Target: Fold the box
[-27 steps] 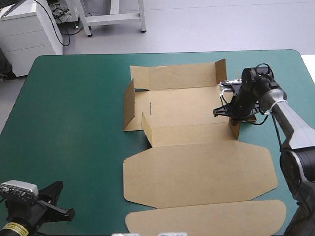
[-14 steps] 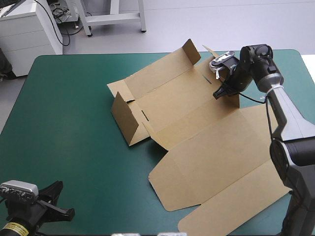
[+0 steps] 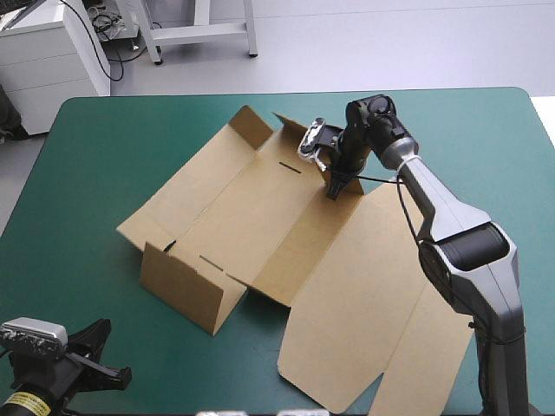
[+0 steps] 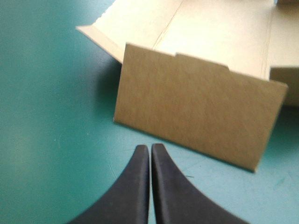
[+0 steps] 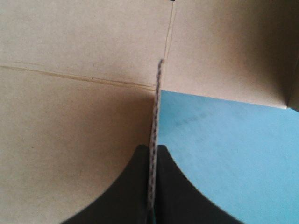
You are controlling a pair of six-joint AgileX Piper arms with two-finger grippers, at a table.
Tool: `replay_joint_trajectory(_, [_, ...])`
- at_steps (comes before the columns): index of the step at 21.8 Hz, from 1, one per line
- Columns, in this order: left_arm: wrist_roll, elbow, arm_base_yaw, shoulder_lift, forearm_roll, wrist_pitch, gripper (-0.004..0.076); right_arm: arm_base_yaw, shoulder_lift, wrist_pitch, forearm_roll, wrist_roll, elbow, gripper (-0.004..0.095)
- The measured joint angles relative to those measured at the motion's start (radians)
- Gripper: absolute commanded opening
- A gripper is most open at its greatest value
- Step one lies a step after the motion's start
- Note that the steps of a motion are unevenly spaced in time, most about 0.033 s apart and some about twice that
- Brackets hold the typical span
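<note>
Lower left of the frame: my left claw (image 4: 150, 148) sits over the teal-green cover (image 3: 95, 165), black fingers pressed together into one point and holding nothing. The box's raised end wall (image 4: 196, 109) stands just ahead of it. Centre: the brown box (image 3: 251, 208) lies slantwise across the table, a half-formed tray with its lid panels (image 3: 373, 286) flat toward the lower right. Upper centre: my right claw (image 3: 335, 185) is clamped nearly closed on a thin upright flap at the tray's far corner, the board's edge pinched between the fingers.
</note>
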Motion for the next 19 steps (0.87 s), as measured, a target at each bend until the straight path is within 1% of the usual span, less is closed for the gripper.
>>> replay_joint_trajectory(5, [0.000, 0.000, 0.000, 0.000, 0.000, 0.000, -0.0008, 0.065, 0.009, -0.005, 0.088, -0.131, -0.002, -0.0020])
replay_joint_trajectory(7, [0.000, 0.000, 0.000, 0.000, 0.000, 0.000, -0.0008, 0.097, 0.009, -0.004, 0.106, -0.155, -0.002, -0.0020])
replay_joint_trajectory(11, [0.000, 0.000, 0.000, 0.000, 0.000, 0.000, -0.0008, 0.137, 0.010, -0.004, 0.090, -0.167, -0.002, -0.0020])
replay_joint_trajectory(13, [0.000, 0.000, 0.000, 0.000, 0.000, 0.000, -0.0008, 0.155, 0.017, -0.003, 0.050, -0.173, -0.006, 0.0024])
replay_joint_trajectory(15, [0.000, 0.000, 0.000, 0.000, 0.000, 0.000, -0.0008, 0.155, 0.022, -0.002, 0.043, -0.185, -0.010, 0.0189])
replay_joint_trajectory(16, [0.000, 0.000, 0.000, 0.000, 0.000, 0.000, -0.0008, 0.155, 0.024, -0.003, 0.037, -0.188, -0.009, 0.0315])
replay_joint_trajectory(18, [0.000, 0.000, 0.000, 0.000, 0.000, 0.000, -0.0008, 0.155, 0.030, -0.003, 0.027, -0.190, -0.009, 0.0462])
replay_joint_trajectory(19, [0.000, 0.000, 0.000, 0.000, 0.000, 0.000, -0.0008, 0.155, 0.031, -0.003, 0.023, -0.190, -0.009, 0.0481])
